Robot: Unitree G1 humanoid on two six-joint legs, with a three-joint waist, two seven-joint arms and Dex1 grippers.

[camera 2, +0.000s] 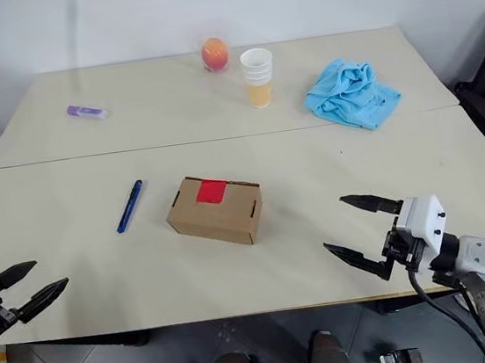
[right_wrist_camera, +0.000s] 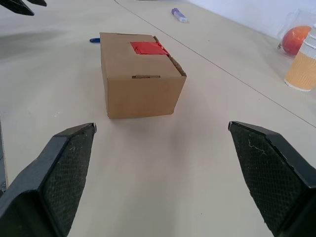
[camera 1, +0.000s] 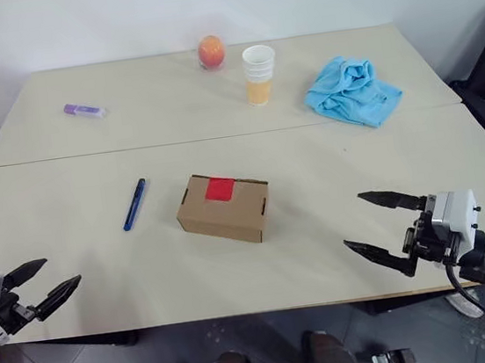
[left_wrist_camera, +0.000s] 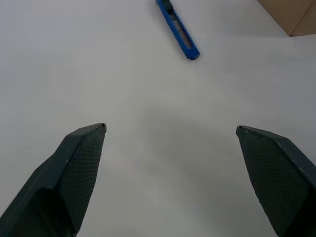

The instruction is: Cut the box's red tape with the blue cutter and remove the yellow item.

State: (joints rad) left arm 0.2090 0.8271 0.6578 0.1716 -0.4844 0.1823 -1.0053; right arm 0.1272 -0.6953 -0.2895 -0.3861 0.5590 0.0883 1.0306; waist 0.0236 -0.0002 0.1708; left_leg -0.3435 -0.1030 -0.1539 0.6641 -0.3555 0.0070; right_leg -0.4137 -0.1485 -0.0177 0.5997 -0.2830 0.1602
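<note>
With both pincers spread empty, send your left gripper [camera 1: 41, 286] from the tabletop's near-left corner to the blue cutter [camera 1: 135, 203], gripping mid-body.

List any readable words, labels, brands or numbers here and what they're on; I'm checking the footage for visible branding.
None can be read.
The box: plain brown, no print; the red tape is blank.
The blue cutter: no legible marking.
The purple marker: too small to read.
The stacked cups: no visible text.
</note>
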